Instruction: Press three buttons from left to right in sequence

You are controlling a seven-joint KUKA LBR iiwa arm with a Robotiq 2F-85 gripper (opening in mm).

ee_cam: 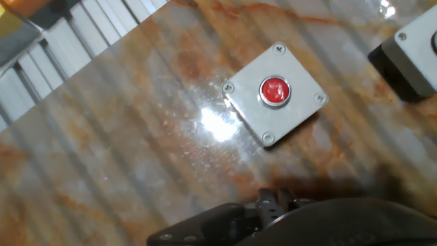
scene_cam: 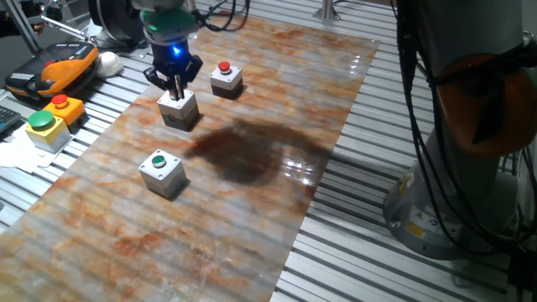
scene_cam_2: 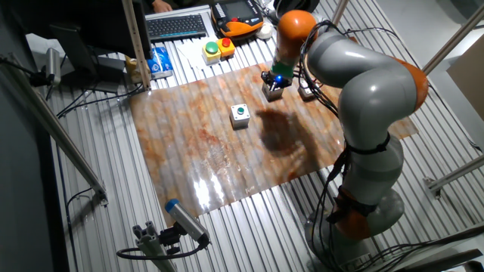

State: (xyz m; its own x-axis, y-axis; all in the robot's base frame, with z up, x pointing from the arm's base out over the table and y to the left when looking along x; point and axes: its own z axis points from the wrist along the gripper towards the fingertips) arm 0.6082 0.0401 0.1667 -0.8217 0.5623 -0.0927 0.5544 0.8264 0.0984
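Three light-grey button boxes stand on the mottled board [scene_cam: 210, 226]. The green-capped box [scene_cam: 161, 173] [scene_cam_2: 240, 114] is nearest. The middle box [scene_cam: 179, 110] [scene_cam_2: 272, 91] is under my gripper [scene_cam: 176, 91] [scene_cam_2: 275, 80], which points down at its top and hides its cap in the fixed views. The far red-capped box [scene_cam: 226, 79] stands to its right. The hand view shows a red-capped box [ee_cam: 275, 91] ahead of my gripper [ee_cam: 275, 200], whose fingertips are nearly closed with a small gap. I cannot tell whether they touch the cap.
A yellow box with a green button [scene_cam: 42, 127] and an orange box with a red button [scene_cam: 63, 106] sit left of the board, near an orange-black pendant [scene_cam: 63, 67]. A keyboard [scene_cam_2: 175, 26] lies at the back. The arm's base [scene_cam: 470, 176] stands to the right.
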